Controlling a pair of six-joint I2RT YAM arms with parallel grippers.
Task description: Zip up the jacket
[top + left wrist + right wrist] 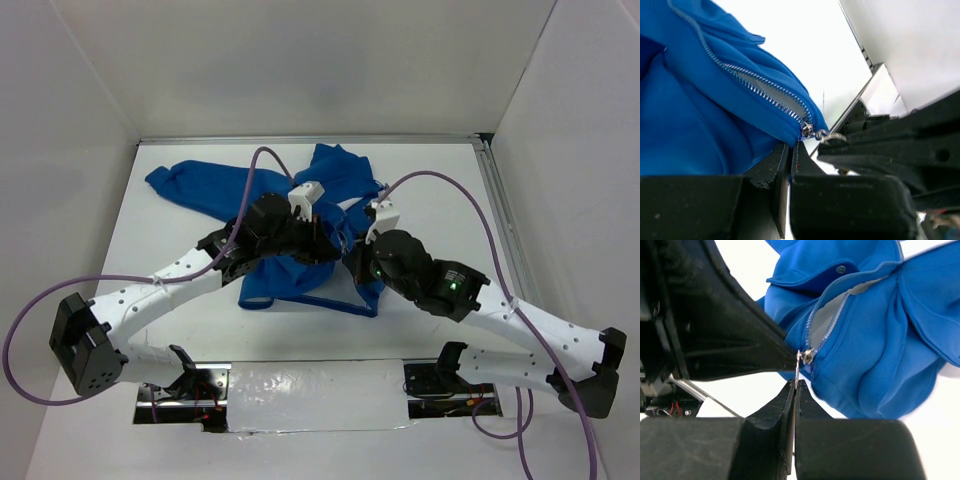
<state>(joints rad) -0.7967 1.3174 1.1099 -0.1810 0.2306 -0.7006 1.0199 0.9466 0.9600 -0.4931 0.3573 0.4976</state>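
Note:
The royal-blue jacket (330, 172) lies crumpled mid-table, its pale zipper open above the slider. In the left wrist view the slider (807, 130) sits at the bottom hem of the jacket (690, 125). My left gripper (790, 147) is shut on the hem fabric just below it. In the right wrist view my right gripper (796, 385) is shut on the thin metal pull tab (798, 368) hanging from the slider (808, 356) of the jacket (880, 340). In the top view both grippers, left (333, 240) and right (352, 252), meet over the jacket's middle, which they hide.
A metal rail (500, 220) runs along the table's right side. Purple cables (440, 178) loop over both arms. A cut-out with wiring (190, 395) sits at the near edge. White walls enclose the table.

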